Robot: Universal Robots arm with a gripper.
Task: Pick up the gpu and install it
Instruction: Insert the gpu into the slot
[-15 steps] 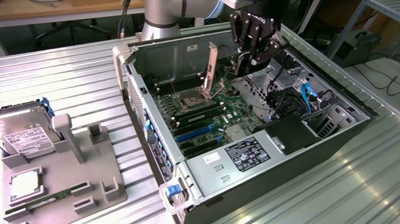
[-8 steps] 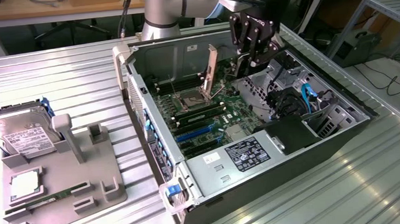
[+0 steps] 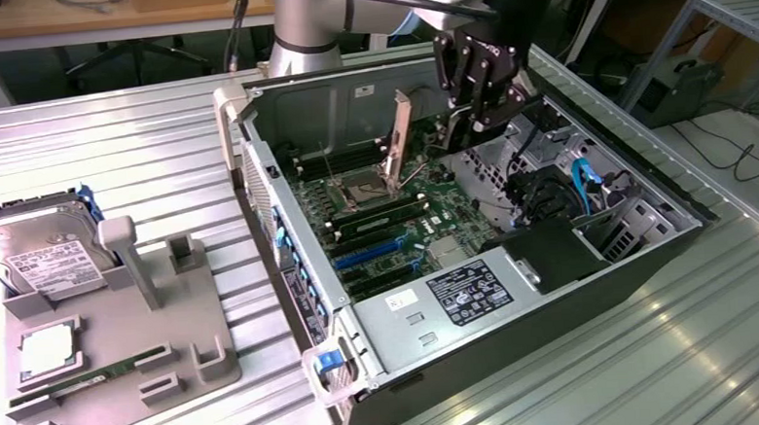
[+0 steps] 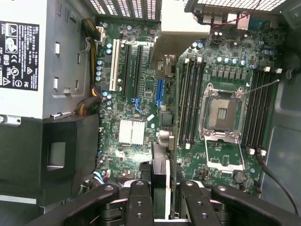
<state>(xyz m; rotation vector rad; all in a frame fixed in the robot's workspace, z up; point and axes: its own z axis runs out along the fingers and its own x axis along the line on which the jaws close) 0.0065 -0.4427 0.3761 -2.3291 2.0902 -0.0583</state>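
The open computer case (image 3: 298, 275) lies on its side with the motherboard (image 3: 394, 221) facing up. My gripper (image 3: 483, 121) hangs over the upper part of the case, shut on the gpu (image 3: 402, 138), which stands on edge with its long metal bracket pointing down toward the board. In the wrist view the gpu (image 4: 160, 172) runs edge-on between my fingers (image 4: 141, 200), above the board's expansion slots (image 4: 133, 66) and short of touching them. The blue slot (image 4: 159, 92) lies roughly in line with the card.
A silver power supply (image 3: 468, 291) fills the case's near end, and drive bays with blue cables (image 3: 587, 187) line the exterior view's right. RAM slots (image 4: 190, 101) and the CPU socket (image 4: 221, 110) sit beside the card. A grey fixture (image 3: 115, 363) on the exterior view's left holds a hard drive (image 3: 38, 260) and a RAM stick (image 3: 83, 377).
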